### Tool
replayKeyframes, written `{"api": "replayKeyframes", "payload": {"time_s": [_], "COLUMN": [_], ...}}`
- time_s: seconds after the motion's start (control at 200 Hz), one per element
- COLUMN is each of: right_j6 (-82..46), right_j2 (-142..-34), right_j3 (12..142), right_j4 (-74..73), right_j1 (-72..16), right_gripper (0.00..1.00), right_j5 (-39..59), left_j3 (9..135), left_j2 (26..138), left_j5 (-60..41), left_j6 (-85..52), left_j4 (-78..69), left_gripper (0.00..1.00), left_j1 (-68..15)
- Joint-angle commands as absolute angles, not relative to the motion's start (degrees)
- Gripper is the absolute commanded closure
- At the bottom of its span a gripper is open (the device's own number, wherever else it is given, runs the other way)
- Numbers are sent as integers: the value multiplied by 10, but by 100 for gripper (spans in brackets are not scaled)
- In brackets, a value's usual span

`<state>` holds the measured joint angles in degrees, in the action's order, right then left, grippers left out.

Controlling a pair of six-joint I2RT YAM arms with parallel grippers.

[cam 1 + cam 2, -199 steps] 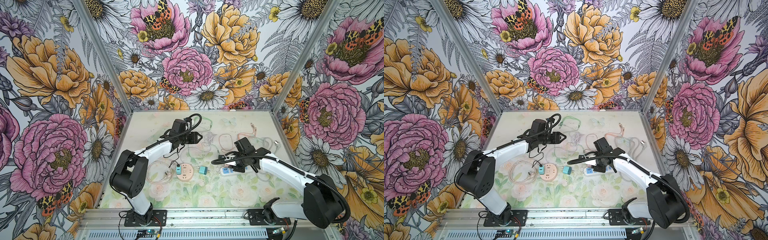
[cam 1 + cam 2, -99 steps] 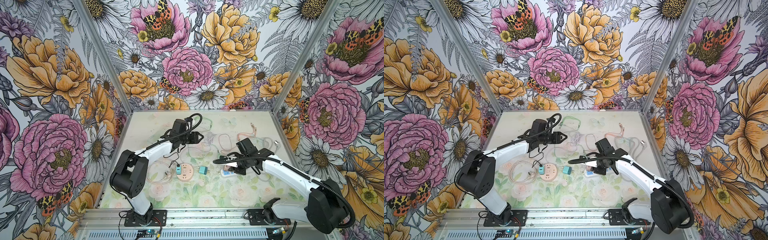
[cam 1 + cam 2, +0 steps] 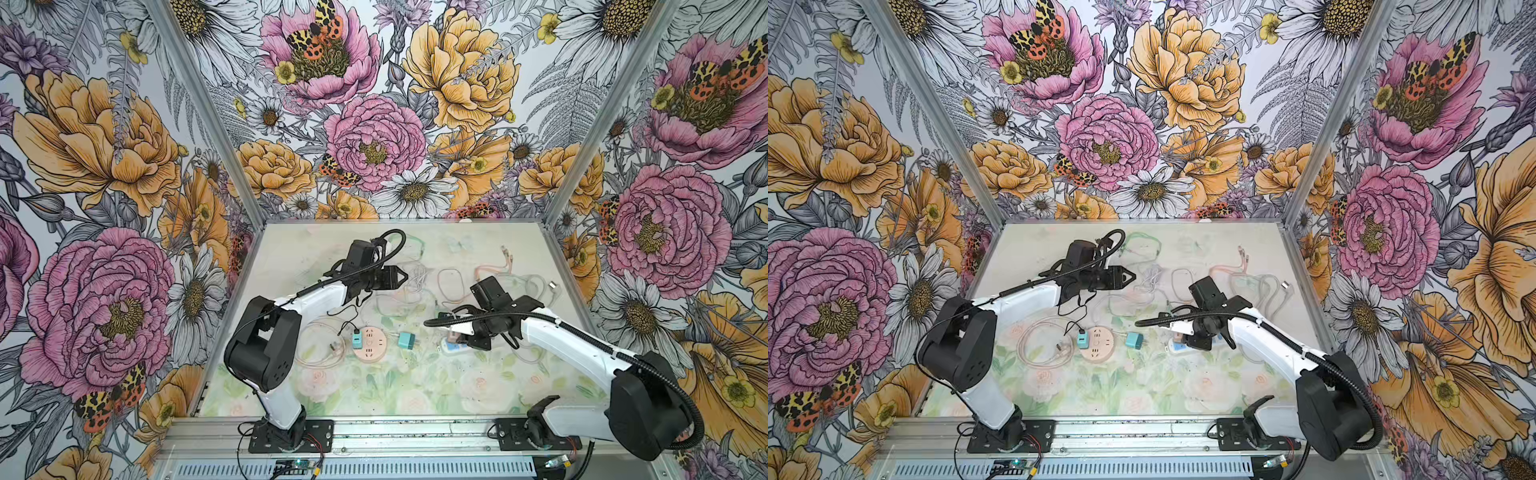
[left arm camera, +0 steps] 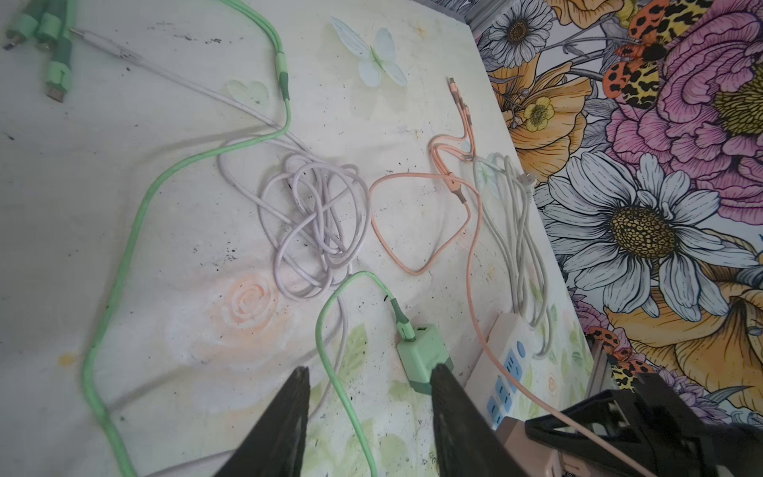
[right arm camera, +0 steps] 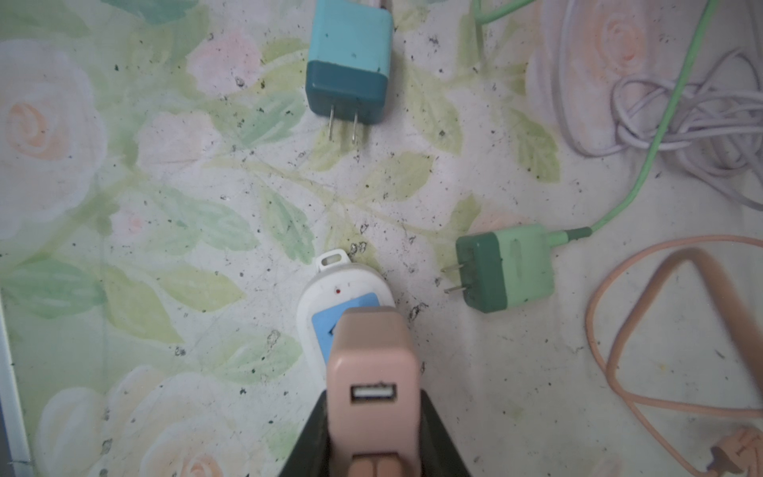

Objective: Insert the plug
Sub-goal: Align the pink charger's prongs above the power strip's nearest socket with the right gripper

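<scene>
The pink plug (image 5: 371,371), a square charger with a USB port facing the camera, is clamped between my right gripper's (image 5: 373,413) fingers (image 5: 437,433). It stands over the blue socket at the end of the white power strip (image 5: 326,289); its prongs are hidden beneath it. In both top views the right gripper (image 3: 465,336) is low over the strip (image 3: 451,347) right of centre. My left gripper (image 4: 369,371) hangs open above the cables at the back middle (image 3: 401,276), with a green cable running under the gap and nothing between its fingers.
A green plug (image 5: 508,268) on a green cable lies beside the strip, and a blue plug (image 5: 351,62) lies further on. A round pink socket hub (image 3: 370,340) holds a teal plug (image 3: 356,338). Lilac, peach and grey cables (image 4: 313,223) tangle at the back.
The right arm has shifted only slightly, still holding the pink plug over the strip. The left arm has barely moved.
</scene>
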<state>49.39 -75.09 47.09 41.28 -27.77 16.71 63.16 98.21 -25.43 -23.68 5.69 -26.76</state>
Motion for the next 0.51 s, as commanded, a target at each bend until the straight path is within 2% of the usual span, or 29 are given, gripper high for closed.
{"api": "replayKeyframes", "payload": {"time_s": [0.0, 0.5], "right_j6": [502, 516], "right_j2": [-765, -788], "right_j3": [474, 473], "right_j4": [418, 447], "right_j1": [-286, -301], "right_gripper": [100, 100], "right_j5": [160, 114], "left_j3": [648, 642], "left_j2": [988, 991], "left_j5": [-273, -290], "left_j6": [-234, -238], "left_j4": [40, 23], "left_gripper": [51, 53], "left_j1": [-268, -263]}}
